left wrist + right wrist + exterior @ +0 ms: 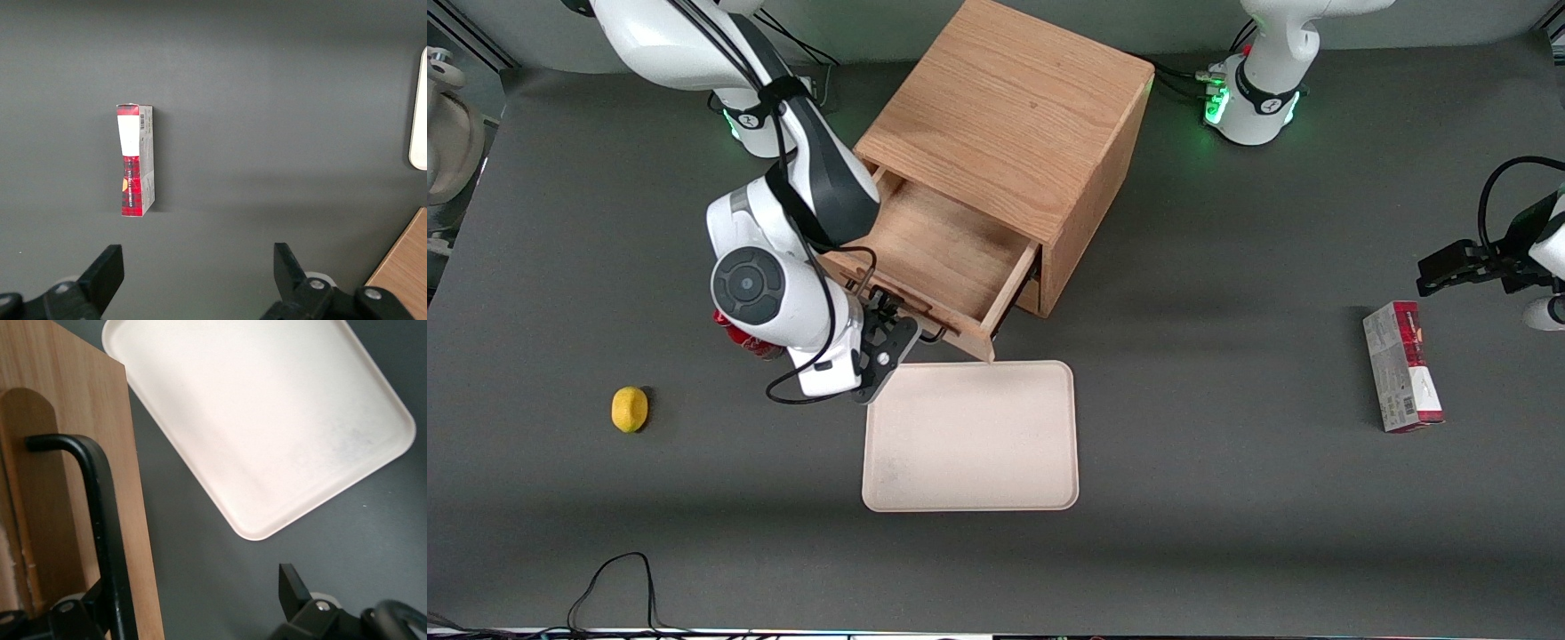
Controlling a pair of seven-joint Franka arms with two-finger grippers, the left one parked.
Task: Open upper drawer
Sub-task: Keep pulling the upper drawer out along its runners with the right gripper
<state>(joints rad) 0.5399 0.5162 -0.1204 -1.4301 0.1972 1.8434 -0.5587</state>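
The oak cabinet (1014,107) stands at the table's middle. Its upper drawer (938,244) is pulled well out, and its shallow wooden tray shows empty. The thin black wire handle (932,335) is on the drawer front, which faces the front camera. My right gripper (889,318) is at that drawer front, level with the handle. In the right wrist view the gripper (197,603) is open. The black handle (100,520) passes close beside one finger (93,610), while the other finger (292,587) hangs over bare table. The drawer front (67,413) fills one side of that view.
A cream tray (969,436) lies just in front of the open drawer, also shown in the right wrist view (267,420). A red can (740,340) is half hidden by the arm. A lemon (629,409) lies toward the working arm's end and a red-and-white box (1400,364) toward the parked arm's.
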